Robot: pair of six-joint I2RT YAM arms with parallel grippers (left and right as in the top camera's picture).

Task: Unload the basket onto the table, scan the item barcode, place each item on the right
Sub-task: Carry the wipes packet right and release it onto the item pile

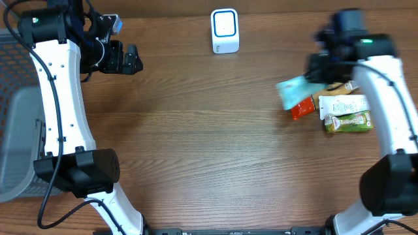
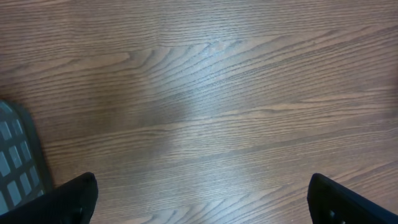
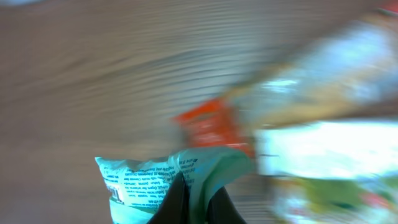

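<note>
My right gripper (image 1: 312,77) is shut on a light teal packet (image 1: 291,92), pinching its crumpled edge between the dark fingers (image 3: 177,198). The teal packet (image 3: 149,180) shows printed text and hangs above the wooden table, left of the other items. No barcode is legible; the right wrist view is blurred. The white scanner (image 1: 225,31) stands at the back centre of the table. My left gripper (image 1: 132,60) hovers at the back left, open, with nothing between its fingertips (image 2: 71,196), only bare wood below.
A pile of packets lies at the right: a red one (image 1: 302,108), a white one (image 1: 341,104), a green one (image 1: 349,122) and a brown one (image 1: 339,87). A grey mesh basket (image 1: 16,140) stands at the left edge.
</note>
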